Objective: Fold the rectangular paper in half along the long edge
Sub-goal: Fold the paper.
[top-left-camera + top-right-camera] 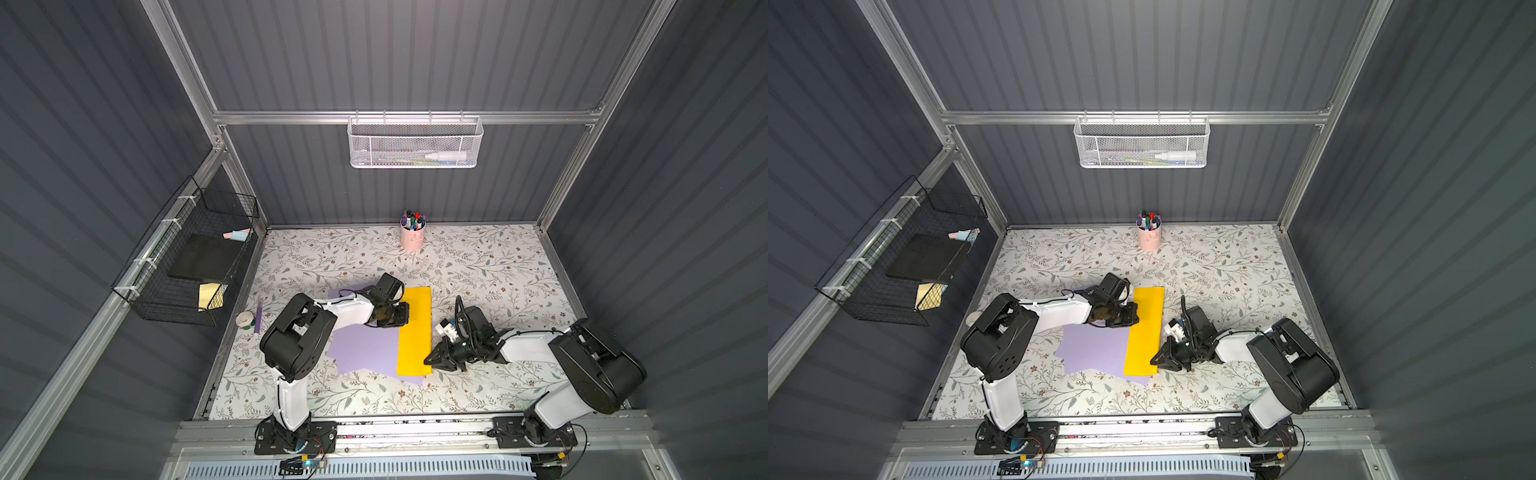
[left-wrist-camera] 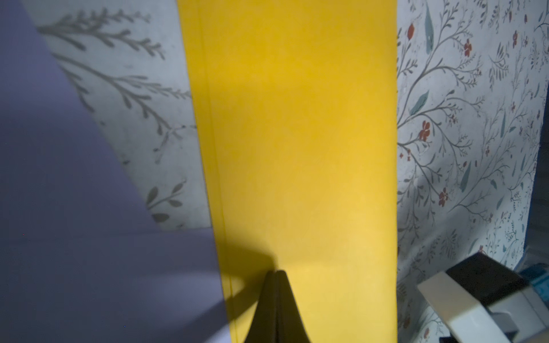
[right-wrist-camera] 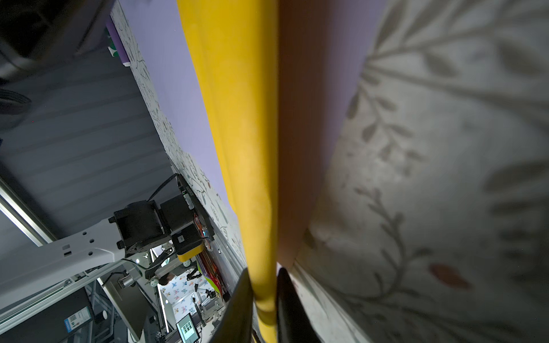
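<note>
Pressing down with my left gripper (image 2: 276, 271), I had its two fingers shut tight against each other with nothing between them. Their joined tips rested on the upper face of the yellow paper (image 1: 415, 332), toward the far half of the strip and nearer its left long edge.

The yellow paper lay as a narrow strip in the middle of the floral table (image 1: 478, 266), its length running away from my bases. In the left wrist view two layers showed along one long edge, one set just inside the other. Most of the strip sat on top of a purple sheet (image 1: 365, 349), which spread out to the left beneath my left arm. The far end of the strip reached past that sheet onto the bare table.

My right gripper (image 3: 264, 273) came in low from the right, at the strip's near right corner. Its fingers (image 3: 242, 300) were nearly closed and straddled the rounded right edge of the paper, one on each side and both against it. That edge bulged slightly above the purple sheet beside it.

A pink cup of pens (image 1: 412, 237) stood well apart, at the back wall.
</note>
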{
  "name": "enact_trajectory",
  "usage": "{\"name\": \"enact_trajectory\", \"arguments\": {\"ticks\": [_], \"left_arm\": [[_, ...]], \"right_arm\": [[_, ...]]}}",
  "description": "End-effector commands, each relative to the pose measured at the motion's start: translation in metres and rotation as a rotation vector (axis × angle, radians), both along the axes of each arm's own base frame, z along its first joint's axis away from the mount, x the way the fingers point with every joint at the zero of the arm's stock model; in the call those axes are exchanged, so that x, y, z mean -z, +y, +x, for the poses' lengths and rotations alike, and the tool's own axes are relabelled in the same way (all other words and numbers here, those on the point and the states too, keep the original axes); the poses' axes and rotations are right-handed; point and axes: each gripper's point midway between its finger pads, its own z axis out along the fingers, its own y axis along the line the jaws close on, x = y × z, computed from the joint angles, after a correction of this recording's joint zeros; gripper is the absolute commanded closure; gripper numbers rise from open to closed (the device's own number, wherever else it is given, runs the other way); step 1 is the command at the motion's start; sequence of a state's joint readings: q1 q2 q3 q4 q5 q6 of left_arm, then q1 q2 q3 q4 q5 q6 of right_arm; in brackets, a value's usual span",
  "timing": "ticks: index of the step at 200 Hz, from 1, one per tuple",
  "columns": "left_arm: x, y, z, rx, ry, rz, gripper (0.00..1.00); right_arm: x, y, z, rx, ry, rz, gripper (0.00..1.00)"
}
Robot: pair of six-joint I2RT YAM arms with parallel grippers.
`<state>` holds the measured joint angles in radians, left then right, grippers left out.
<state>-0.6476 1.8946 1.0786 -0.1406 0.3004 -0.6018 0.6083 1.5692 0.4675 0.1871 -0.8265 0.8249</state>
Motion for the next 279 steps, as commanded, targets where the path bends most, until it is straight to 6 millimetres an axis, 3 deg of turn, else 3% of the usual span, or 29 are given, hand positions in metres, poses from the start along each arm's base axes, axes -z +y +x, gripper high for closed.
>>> {"name": "enact_trajectory", "arguments": {"ticks": [1, 45, 84, 122, 165, 189, 231, 273, 279], "left_arm": [[0.063, 0.044, -0.037, -0.008, 0.167, 0.219, 1.00], [0.065, 0.044, -0.037, -0.006, 0.169, 0.219, 1.00], [0.065, 0.043, -0.038, -0.004, 0.171, 0.218, 1.00], [0.065, 0.043, -0.038, -0.003, 0.173, 0.218, 1.00], [0.065, 0.044, -0.038, -0.005, 0.174, 0.217, 1.00], [0.066, 0.043, -0.038, -0.003, 0.176, 0.217, 1.00], [0.069, 0.045, -0.040, -0.004, 0.184, 0.222, 1.00], [0.069, 0.044, -0.040, -0.003, 0.183, 0.221, 1.00], [0.069, 0.045, -0.040, -0.003, 0.184, 0.221, 1.00]], "right_arm": [[-0.004, 0.003, 0.001, -0.009, 0.004, 0.011, 0.88], [-0.008, 0.001, 0.001, -0.007, -0.017, -0.001, 1.00], [-0.010, 0.002, 0.004, -0.001, -0.019, -0.004, 1.00], [-0.010, 0.005, 0.010, -0.007, -0.010, -0.026, 0.66], [-0.009, 0.006, 0.013, -0.005, -0.022, -0.038, 0.63], [-0.006, 0.007, 0.018, -0.003, -0.022, -0.051, 0.66], [0.000, 0.010, 0.021, -0.022, -0.007, -0.068, 1.00], [-0.007, 0.009, 0.025, -0.036, -0.040, -0.093, 1.00], [-0.008, 0.008, 0.027, -0.034, -0.045, -0.105, 0.91]]}}
